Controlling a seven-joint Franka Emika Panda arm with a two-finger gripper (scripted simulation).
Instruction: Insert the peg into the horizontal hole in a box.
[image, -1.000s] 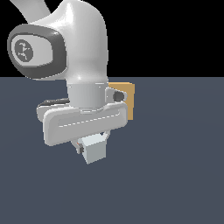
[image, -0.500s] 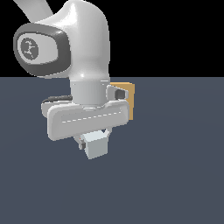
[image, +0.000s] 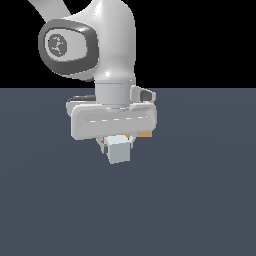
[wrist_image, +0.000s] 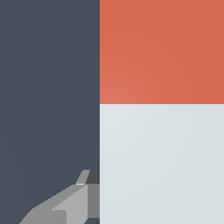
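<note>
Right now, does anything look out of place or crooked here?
Nothing stands out. The peg sits under the gripper, its pale end showing and undamaged. The box is almost wholly hidden behind the arm, so its state can't be judged.

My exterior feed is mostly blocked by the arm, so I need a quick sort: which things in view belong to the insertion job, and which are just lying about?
Part of the job:
- peg, red-orange and pale halves, held at the tool
- box, only a tan sliver showing behind the arm; its hole is hidden

Lying about:
- nothing else visible, only the dark floor
</note>
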